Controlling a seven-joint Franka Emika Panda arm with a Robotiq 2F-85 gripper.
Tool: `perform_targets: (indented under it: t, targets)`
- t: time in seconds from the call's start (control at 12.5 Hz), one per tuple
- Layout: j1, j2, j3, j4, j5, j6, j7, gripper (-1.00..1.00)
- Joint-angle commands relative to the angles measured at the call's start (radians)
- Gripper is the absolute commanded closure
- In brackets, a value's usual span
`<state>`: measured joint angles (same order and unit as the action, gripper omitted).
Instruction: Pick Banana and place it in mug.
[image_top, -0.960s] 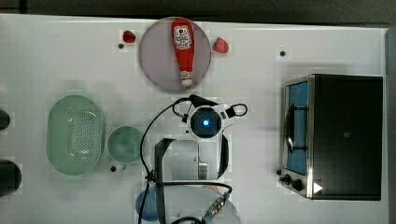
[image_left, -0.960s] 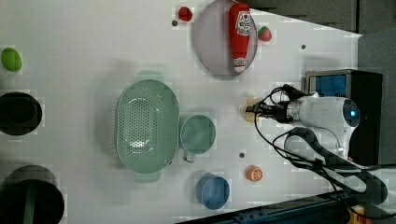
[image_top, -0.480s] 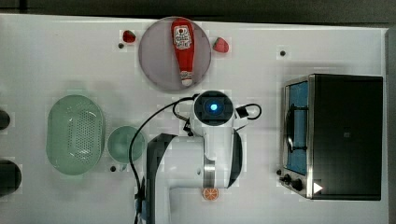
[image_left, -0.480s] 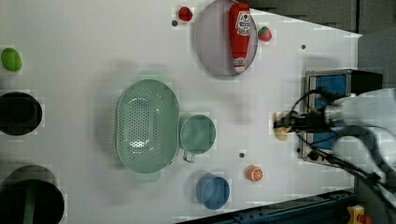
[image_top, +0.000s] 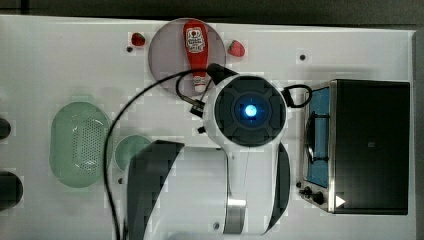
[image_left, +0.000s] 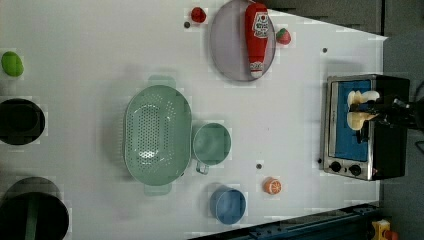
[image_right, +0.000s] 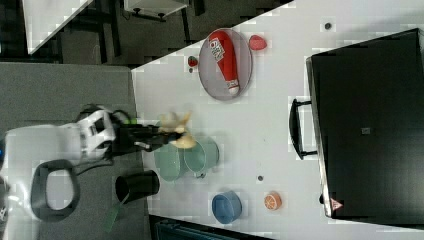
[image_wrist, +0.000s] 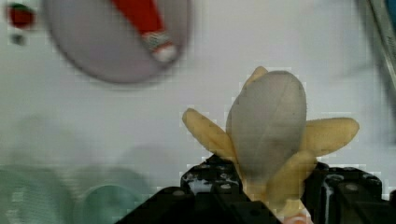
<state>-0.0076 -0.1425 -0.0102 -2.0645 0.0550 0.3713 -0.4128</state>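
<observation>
Between the claw's (image_wrist: 268, 198) black jaws sits a smooth, half-peeled banana (image_wrist: 268, 135).

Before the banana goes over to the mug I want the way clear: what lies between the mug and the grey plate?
Bare white table in the left view; nothing stands between the mug and the grey plate.

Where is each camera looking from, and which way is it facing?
Top view: directly overhead, looking down; the arm covers mid-table.
Left view: high, looking down at the colander and mug; the gripper carries the banana.
Right view: high, tilted; arm reaches across.
Wrist view: on the hand, facing the banana.
Shared: the ketchup bottle on its plate.
</observation>
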Motion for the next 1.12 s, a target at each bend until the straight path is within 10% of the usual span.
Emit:
perform_targets:
  t: [0.08, 1.12]
  targets:
    - [0.041, 0.044, 0.117, -0.035, 0.058, -0.057, 0.177, 0.28]
    - [0.066, 0.258, 0.41, -0.273, 0.056, 0.49, 0.73, 0.28]
